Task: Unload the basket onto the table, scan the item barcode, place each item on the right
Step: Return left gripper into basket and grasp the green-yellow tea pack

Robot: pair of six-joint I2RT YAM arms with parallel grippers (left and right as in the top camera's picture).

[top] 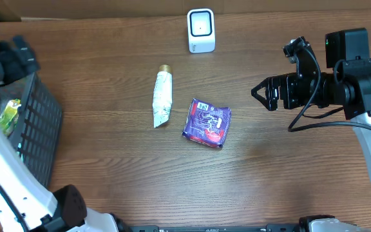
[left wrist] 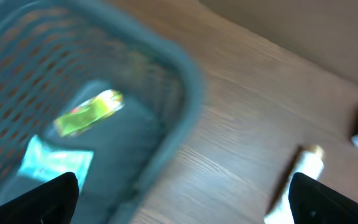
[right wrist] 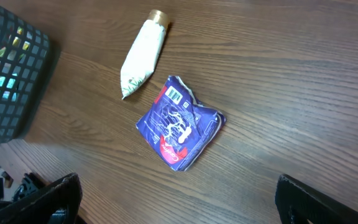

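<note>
The purple snack packet (top: pixel 207 122) (right wrist: pixel 179 122) lies flat on the wooden table (top: pixel 288 180) near its middle, crumpled, printed face up, with a small white barcode patch (right wrist: pixel 174 95) at its upper corner in the right wrist view. The right gripper (top: pixel 257 92) (right wrist: pixel 179 202) hangs to the packet's right, apart from it, its jaws spread wide toward it and holding nothing. From the wrist, the packet sits ahead of the two dark fingertips (right wrist: pixel 48 199) and between their lines, touching neither.

Just to the left of the packet lies a white tube (top: pixel 162 97) (right wrist: pixel 143 54) with a gold cap. Its cap points to the far edge, and its crimped end is close to the packet's corner but not touching. Beyond both, near the far edge, a small white barcode scanner (top: pixel 201 30) stands upright, well apart from the packet.

At the left edge sits a dark mesh basket (top: pixel 44 129) (left wrist: pixel 185 81) holding a green packet (left wrist: pixel 89 112) and a light blue one (left wrist: pixel 55 163). The left gripper (left wrist: pixel 185 199) hovers above the basket's rim, jaws wide apart and empty, far from the purple packet; its view is blurred
</note>
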